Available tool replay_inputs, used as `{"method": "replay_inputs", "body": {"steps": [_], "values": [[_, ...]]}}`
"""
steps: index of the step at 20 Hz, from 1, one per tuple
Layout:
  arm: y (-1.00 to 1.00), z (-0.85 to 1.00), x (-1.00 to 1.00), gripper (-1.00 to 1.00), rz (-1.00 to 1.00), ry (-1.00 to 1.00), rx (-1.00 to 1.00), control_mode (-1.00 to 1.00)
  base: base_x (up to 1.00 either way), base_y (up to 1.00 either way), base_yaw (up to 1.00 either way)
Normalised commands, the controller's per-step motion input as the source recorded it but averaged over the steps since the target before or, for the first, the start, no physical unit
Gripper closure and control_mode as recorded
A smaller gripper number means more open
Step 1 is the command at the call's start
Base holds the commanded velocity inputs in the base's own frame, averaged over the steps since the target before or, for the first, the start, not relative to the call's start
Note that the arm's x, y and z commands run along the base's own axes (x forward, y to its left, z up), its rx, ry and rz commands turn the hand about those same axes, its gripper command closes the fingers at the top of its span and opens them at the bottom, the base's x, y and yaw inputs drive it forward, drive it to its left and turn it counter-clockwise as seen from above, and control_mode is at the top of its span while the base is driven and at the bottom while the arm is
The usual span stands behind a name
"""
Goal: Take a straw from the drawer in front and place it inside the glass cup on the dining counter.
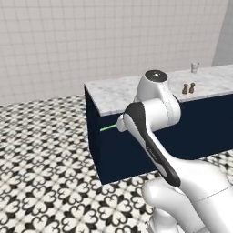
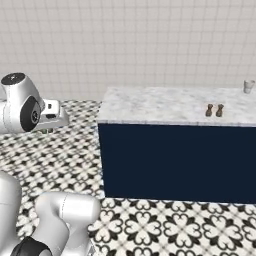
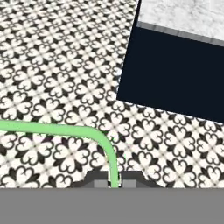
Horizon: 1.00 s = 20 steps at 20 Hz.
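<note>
While the base stands on the patterned floor (image 1: 41, 150) short of the dining counter (image 2: 165, 105), the white arm (image 1: 154, 136) is folded up with its hand carried out to the left, level with the counter's navy side.

Counter: long marble slab on a dark navy base. Two small brown shakers (image 2: 214, 110) sit on the slab toward the far end; the glass cup (image 2: 248, 86) stands beyond them near the far corner, well apart from the hand.

Gripper (image 3: 114, 180): fingers together, clamped on the straw (image 3: 65, 130). In the hand view the green line rises from between the tips, then bends off to the left; in the left base view a short straight green length (image 1: 108, 128) pokes out beside the hand.

Handling, judged: very light, thin, smooth, so it could pivot or slip in the pinch. It seems held near one end, leaving a long free tail; best aimed tail-first down into the cup mouth.

Step, judged: carry phase; the cup is not yet reached.
</note>
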Motion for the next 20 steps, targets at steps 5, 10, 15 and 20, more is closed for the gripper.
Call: {"method": "replay_inputs", "body": {"steps": [5, 10, 15, 20], "values": [[0.0, 0.0, 0.0, 1.0, 0.0, 0.0, 0.0, 1.0, 0.42, 1.0, 0.0], [0.0, 0.0, 0.0, 1.0, 0.0, 0.0, 0.0, 1.0, 0.96, 1.0, -0.05], [0.0, 0.0, 0.0, 1.0, 0.0, 0.0, 0.0, 1.0, 0.97, 1.0, -0.14], [0.0, 0.0, 0.0, 1.0, 0.0, 0.0, 0.0, 1.0, 0.99, 1.0, -0.16]]}}
